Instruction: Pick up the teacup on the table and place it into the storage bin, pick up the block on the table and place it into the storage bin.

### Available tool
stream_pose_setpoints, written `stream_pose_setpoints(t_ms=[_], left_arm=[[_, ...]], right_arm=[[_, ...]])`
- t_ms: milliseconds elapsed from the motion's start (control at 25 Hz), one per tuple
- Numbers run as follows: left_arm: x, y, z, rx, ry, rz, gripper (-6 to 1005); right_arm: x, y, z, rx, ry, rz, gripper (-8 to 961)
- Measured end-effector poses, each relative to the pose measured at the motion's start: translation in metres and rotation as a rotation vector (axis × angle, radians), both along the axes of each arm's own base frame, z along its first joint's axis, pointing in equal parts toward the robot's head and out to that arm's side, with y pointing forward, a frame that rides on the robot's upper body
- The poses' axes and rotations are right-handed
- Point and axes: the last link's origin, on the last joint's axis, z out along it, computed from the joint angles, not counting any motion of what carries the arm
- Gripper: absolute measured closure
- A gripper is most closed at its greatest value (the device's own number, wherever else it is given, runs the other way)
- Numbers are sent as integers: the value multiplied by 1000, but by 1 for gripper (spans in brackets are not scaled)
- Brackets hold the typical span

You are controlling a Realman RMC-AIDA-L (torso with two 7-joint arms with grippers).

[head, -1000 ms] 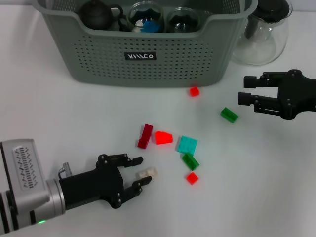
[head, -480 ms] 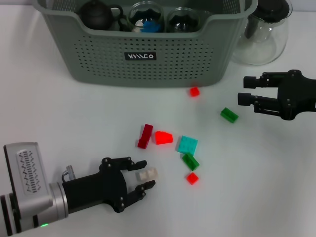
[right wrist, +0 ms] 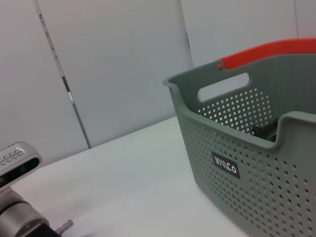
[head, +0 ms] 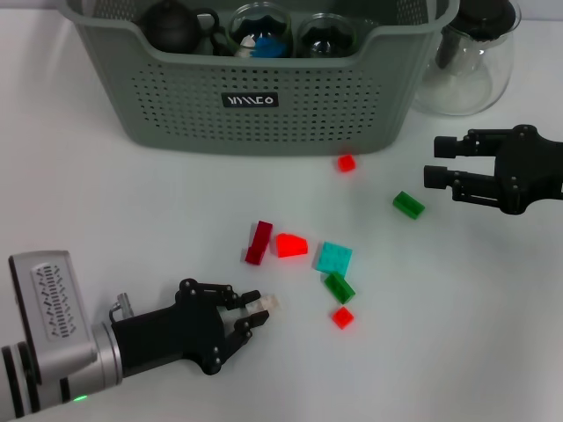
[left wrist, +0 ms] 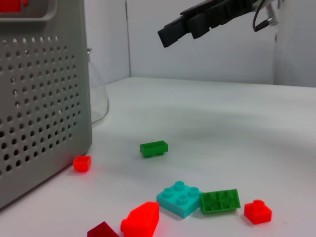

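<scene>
My left gripper [head: 252, 309] lies low at the front left of the table, closing on a small cream block [head: 261, 303] that rests on the table. The grey-green storage bin [head: 255, 101] stands at the back and also shows in the right wrist view [right wrist: 256, 148]. It holds a dark teapot [head: 172, 26] and two glass cups [head: 260, 31]. No teacup shows on the table. My right gripper [head: 438, 161] hovers open and empty at the right, and it also shows in the left wrist view [left wrist: 207, 19].
Loose blocks lie mid-table: dark red [head: 259, 243], bright red [head: 291, 245], teal [head: 334, 258], green [head: 339, 287], small red [head: 342, 317], another green [head: 408, 205], and a small red [head: 346, 163] by the bin. A glass pitcher [head: 466, 61] stands back right.
My left gripper slid forward around the cream block and its fingers are closing on it. The right arm has not moved.
</scene>
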Motion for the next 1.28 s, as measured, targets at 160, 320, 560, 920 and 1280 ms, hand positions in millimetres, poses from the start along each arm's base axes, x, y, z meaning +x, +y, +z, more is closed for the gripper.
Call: stream_pose_setpoints(t_ms=[160, 320, 560, 920, 1280], left_arm=[[1, 2, 5, -14, -37, 42, 721], [9, 4, 35, -39, -179, 56, 809], [34, 16, 102, -56, -445, 28, 808], [91, 109, 213, -54, -627, 128, 803], [158, 231, 247, -29, -323, 447, 785]], right_arm=[[0, 0, 0, -1, 1, -2, 429], [1, -1, 2, 0, 4, -3, 429], [1, -1, 1, 1, 2, -1, 429], [2, 0, -2, 5, -3, -6, 429], [1, 1, -3, 5, -2, -7, 429]])
